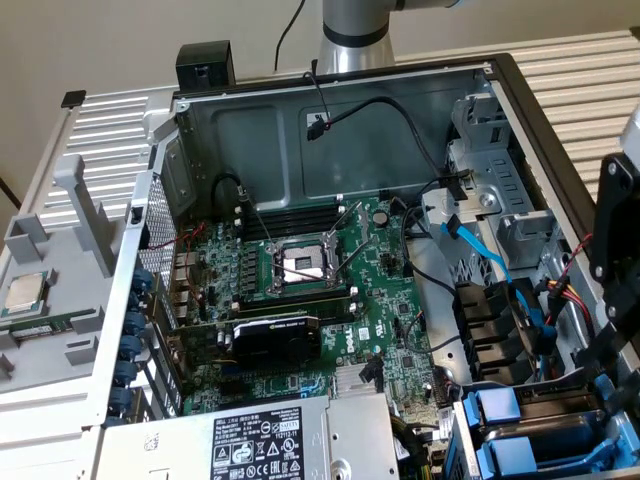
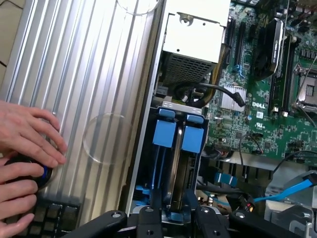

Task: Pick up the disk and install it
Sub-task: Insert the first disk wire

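Hovering: pincer [image 2: 177,217] over 2 blue drive caddies [image 2: 165,133].

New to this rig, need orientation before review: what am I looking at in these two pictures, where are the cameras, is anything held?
It is one robot arm working over an open computer case lying on a ribbed metal table. The exterior view comes from a camera off the arm; the wrist view rides on the arm, looking past the gripper. In the case: a motherboard with an empty processor socket, a labelled power-supply box, and two blue drive frames standing in the bay nearest the gripper. A processor chip sits in a grey holder beside the case. A person's hand rests on a black controller. Whether the gripper holds anything, I cannot tell.
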{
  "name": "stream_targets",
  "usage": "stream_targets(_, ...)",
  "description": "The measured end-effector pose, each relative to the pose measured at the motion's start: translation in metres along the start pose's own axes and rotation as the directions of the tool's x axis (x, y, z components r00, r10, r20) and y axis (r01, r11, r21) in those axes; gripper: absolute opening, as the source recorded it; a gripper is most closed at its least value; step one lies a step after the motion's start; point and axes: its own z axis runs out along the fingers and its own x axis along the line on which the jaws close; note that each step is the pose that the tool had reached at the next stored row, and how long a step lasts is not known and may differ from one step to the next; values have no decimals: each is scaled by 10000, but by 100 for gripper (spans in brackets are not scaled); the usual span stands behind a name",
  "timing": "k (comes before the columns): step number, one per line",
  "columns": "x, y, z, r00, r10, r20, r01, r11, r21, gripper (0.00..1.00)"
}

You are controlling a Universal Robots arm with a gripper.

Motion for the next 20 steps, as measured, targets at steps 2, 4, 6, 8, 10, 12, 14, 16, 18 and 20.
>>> stream_targets(2, 35, 4, 19, 9999, -21, 122, 20, 10000, 21, 32)
stream_targets(4, 54, 6, 30, 9995, -61, 324, 59, 10000, 56, 32)
stream_targets(6, 59, 9, 41, 9984, -111, 553, 106, 9999, 96, 32)
stream_targets(8, 61, 11, 71, 9978, -133, 649, 126, 9999, 114, 32)
stream_targets(10, 64, 14, 108, 9978, -140, 654, 132, 9998, 115, 32)
stream_targets(12, 67, 17, 142, 9976, -152, 675, 145, 9998, 117, 32)
stream_targets(14, 66, 30, 161, 9974, -161, 703, 152, 9998, 122, 32)
stream_targets(16, 60, 47, 166, 9973, -163, 717, 154, 9998, 125, 32)
stream_targets(18, 46, 63, 170, 9972, -164, 726, 155, 9998, 127, 32)
stream_targets(20, 20, 62, 174, 9971, -166, 737, 157, 9998, 129, 32)
